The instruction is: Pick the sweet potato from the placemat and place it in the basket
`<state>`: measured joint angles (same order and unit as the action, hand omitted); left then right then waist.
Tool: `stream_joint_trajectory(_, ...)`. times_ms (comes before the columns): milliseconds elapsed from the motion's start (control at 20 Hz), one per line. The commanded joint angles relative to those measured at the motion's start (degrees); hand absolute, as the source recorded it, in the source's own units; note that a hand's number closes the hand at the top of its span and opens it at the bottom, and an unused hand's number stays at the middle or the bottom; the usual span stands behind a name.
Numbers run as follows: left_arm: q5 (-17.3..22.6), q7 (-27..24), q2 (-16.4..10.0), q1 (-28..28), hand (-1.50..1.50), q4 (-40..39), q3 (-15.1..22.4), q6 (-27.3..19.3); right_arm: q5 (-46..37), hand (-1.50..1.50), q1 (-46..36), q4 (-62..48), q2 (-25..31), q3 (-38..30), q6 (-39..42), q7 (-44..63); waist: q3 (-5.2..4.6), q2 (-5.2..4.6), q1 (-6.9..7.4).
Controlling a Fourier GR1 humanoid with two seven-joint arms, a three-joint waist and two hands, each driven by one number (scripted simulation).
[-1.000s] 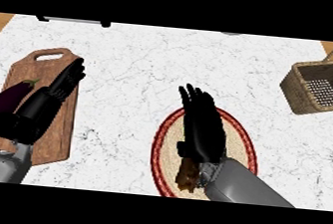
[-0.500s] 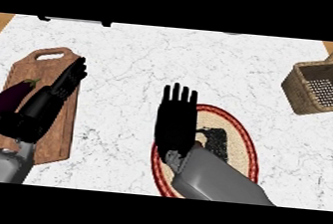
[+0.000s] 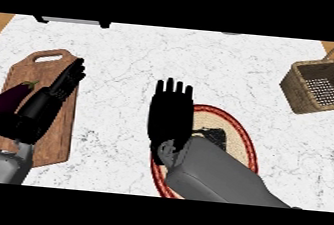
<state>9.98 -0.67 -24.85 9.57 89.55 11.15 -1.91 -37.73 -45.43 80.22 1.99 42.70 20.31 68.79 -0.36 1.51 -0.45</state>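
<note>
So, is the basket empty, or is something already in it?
Empty: the basket shows its bare mesh floor, and nothing lies inside it.

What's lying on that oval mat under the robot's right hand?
Of the mat only the red rim, some woven surface and part of a dark shape show. The right hand and its forearm cover the rest, so anything lying there is at least partly hidden.

Placemat (image 3: 232, 125) half under right forearm (image 3: 216, 176), sweet potato out of sight, basket (image 3: 297, 93) clipped by right edge, eggplant (image 3: 4, 104) partly behind left hand (image 3: 40, 111)
</note>
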Motion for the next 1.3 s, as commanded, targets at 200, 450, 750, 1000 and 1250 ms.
stream_joint_trajectory(200,-0.4,0.1,0.3,-0.8,0.00,-0.3,-0.2,-0.2,1.5,-1.50,-2.5,2.0,-1.9,-0.9,10.2,16.3,0.11,-0.02,-1.17)
stream_joint_trajectory(450,0.2,-1.2,-0.9,-1.3,0.00,-0.1,-1.7,1.2,-1.1,-1.50,0.9,4.5,-1.9,-1.2,7.8,16.3,0.19,-0.33,-0.73)
stream_joint_trajectory(750,0.7,-1.4,-0.7,0.0,0.00,-0.9,-2.9,2.1,-6.8,-1.50,7.9,9.6,-1.9,0.8,6.6,16.4,0.27,-0.85,-0.95)
stream_joint_trajectory(1000,0.0,1.0,0.3,-0.3,0.00,1.9,-2.2,1.1,-11.2,-1.50,12.1,11.0,-1.9,3.0,7.4,16.4,0.31,-0.93,-0.10)
stream_joint_trajectory(1250,-2.5,1.6,3.3,1.1,0.00,1.4,0.0,-0.6,-17.8,-1.50,17.5,11.0,-1.8,3.0,6.5,12.4,0.33,-1.23,-0.37)
